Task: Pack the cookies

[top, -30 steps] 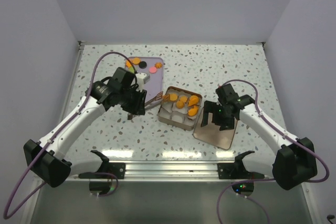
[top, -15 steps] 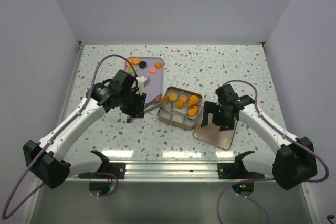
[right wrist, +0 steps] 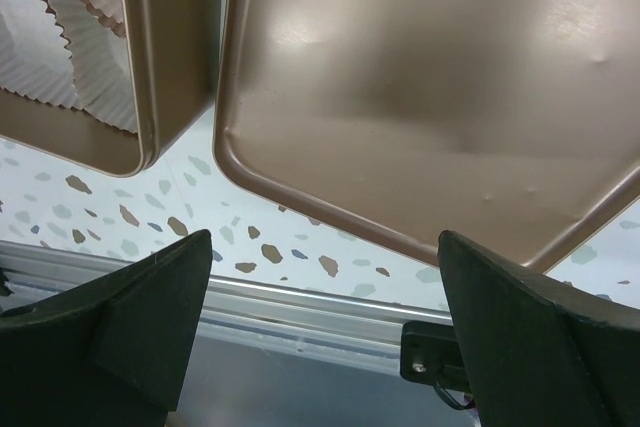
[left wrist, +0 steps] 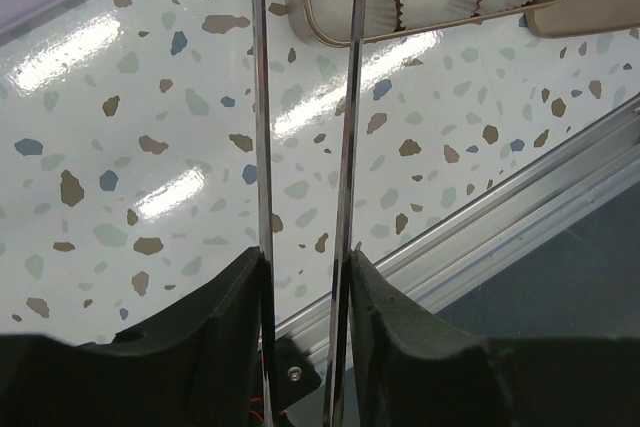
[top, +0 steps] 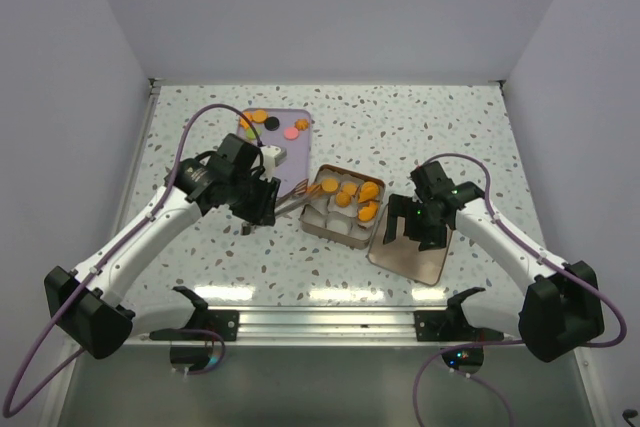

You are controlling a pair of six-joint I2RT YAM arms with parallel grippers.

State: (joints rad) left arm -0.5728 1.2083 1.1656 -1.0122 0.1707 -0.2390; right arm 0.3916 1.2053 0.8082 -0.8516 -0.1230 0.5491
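Top external: left arm [top: 150,237] stretched far-right toward tin [top: 308,219], left pincer [top: 262,203] clamped on tweezers [top: 290,197]. Right pincer [top: 415,229] wide open over lid [top: 410,259], empty.

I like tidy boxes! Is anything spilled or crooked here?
Nothing looks spilled or broken. The cookies sit in the tin or on the lilac tray; I see none on the table. The lid simply lies beside the tin.
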